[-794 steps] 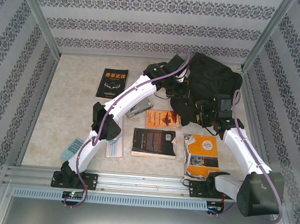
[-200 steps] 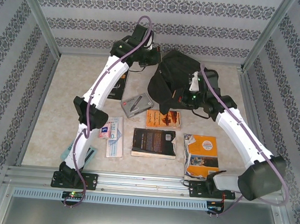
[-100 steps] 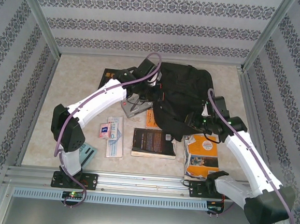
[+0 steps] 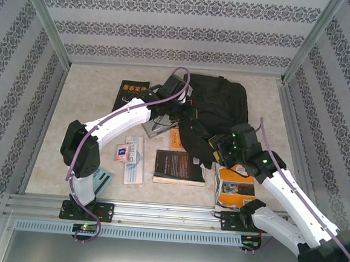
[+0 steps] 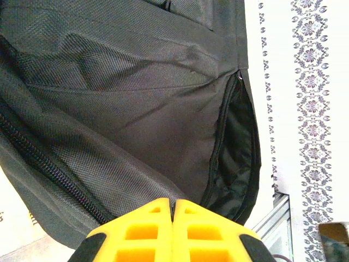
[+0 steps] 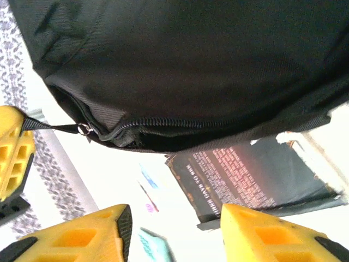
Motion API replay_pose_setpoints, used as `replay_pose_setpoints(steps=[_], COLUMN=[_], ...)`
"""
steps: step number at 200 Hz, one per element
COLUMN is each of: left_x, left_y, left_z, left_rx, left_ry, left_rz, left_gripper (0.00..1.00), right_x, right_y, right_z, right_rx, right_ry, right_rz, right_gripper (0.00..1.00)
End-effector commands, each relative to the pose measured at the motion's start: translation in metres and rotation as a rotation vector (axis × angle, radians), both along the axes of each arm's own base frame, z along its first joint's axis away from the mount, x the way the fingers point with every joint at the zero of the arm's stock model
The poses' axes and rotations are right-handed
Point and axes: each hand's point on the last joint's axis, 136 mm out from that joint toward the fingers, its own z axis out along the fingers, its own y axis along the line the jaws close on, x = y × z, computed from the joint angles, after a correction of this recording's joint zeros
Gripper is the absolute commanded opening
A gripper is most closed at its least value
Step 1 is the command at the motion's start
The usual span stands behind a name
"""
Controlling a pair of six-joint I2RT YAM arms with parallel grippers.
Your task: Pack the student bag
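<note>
Left gripper [image 5: 173,206] has its yellow fingers pinched tight together. From the right wrist view you can see it's clamped on a thin black pull strap [image 6: 52,127] that runs to the zipper ring on the student bag [image 4: 216,107]. Right gripper [image 6: 173,221] is spread wide with nothing in it, hanging just off the bag's near edge.

Biggest to smallest then. The beige table [image 4: 84,130] carries everything. The bag sits far and right of centre. It's soft black woven fabric, rumpled, with a zipper along the edge that's open, plus a side opening gaping a bit in the left wrist view. Its long axis runs roughly far to near, narrowing toward the near end. Can't tell which end is the top.

The near end lies over a small orange book [image 4: 175,138] and reaches a bigger orange book [image 4: 239,175] on the near right. A black-covered book [image 4: 180,166] lies just near of the bag, and another black book [image 4: 131,94] sits far left. Then a grey item [image 4: 154,128] and a small pink packet [image 4: 122,152].
</note>
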Motion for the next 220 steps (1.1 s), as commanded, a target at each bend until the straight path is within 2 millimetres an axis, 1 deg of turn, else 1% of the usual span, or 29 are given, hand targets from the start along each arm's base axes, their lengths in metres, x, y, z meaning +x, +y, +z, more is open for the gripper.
replay_pose_setpoints(steps=[1, 16, 18, 20, 21, 25, 41, 53, 87, 111, 140, 176, 182, 188, 197, 220], left_x=[-0.001, -0.001, -0.002, -0.002, -0.002, -0.002, -0.005, -0.007, -0.008, -0.007, -0.003, 0.002, 0.003, 0.004, 0.005, 0.005], left_y=[-0.008, -0.007, -0.007, -0.007, -0.007, -0.006, -0.004, -0.003, 0.004, 0.009, 0.015, 0.02, 0.021, 0.022, 0.023, 0.027], left_z=[0.019, 0.018, 0.017, 0.017, 0.017, 0.018, 0.018, 0.017, 0.01, 0.005, 0.0, -0.002, -0.003, -0.004, -0.005, -0.005], left_rx=[-0.061, -0.062, -0.06, -0.061, -0.061, -0.061, -0.06, -0.056, -0.042, -0.039, -0.034, -0.028, -0.025, -0.022, -0.022, -0.02], left_ry=[-0.05, -0.049, -0.048, -0.048, -0.048, -0.049, -0.049, -0.047, -0.036, -0.026, -0.021, -0.027, -0.026, -0.025, -0.019, -0.019], left_rz=[-0.006, -0.005, -0.005, -0.006, -0.006, -0.005, -0.007, -0.007, 0.001, 0.014, 0.028, 0.034, 0.037, 0.038, 0.039, 0.042], left_gripper=[0.0, 0.0, 0.0, 0.0, 0.0, 0.0, 0.0, 0.0, 0.0, 0.0, 0.0, 0.0, 0.0, 0.0, 0.0, 0.0], right_x=[0.022, 0.034, 0.035, 0.037, 0.037, 0.04, 0.049, 0.053, 0.059, 0.062, 0.063, 0.059, 0.06, 0.065, 0.073, 0.085], right_y=[0.012, 0.014, 0.014, 0.013, 0.013, 0.011, 0.009, 0.011, 0.01, 0.003, -0.006, -0.009, -0.007, -0.003, 0.0, -0.002], right_z=[0.005, 0.002, 0.002, 0.002, 0.001, -0.001, -0.01, -0.018, -0.043, -0.057, -0.069, -0.086, -0.086, -0.081, -0.066, -0.026], right_rx=[0.099, 0.098, 0.095, 0.091, 0.088, 0.079, 0.065, 0.068, 0.032, -0.001, -0.032, -0.051, -0.047, -0.042, -0.055, -0.174], right_ry=[0.0, -0.025, -0.027, -0.028, -0.028, -0.032, -0.027, -0.01, 0.048, 0.065, 0.076, 0.106, 0.101, 0.069, 0.007, -0.174], right_rz=[-0.15, -0.176, -0.179, -0.185, -0.188, -0.197, -0.22, -0.227, -0.239, -0.262, -0.274, -0.259, -0.246, -0.216, -0.151, 0.064], right_gripper=[0.52, 0.55, 0.56, 0.63, 0.64, 0.66, 0.67, 0.67, 0.67, 0.59, 0.45, 0.28, 0.26, 0.24, 0.21, 0.12])
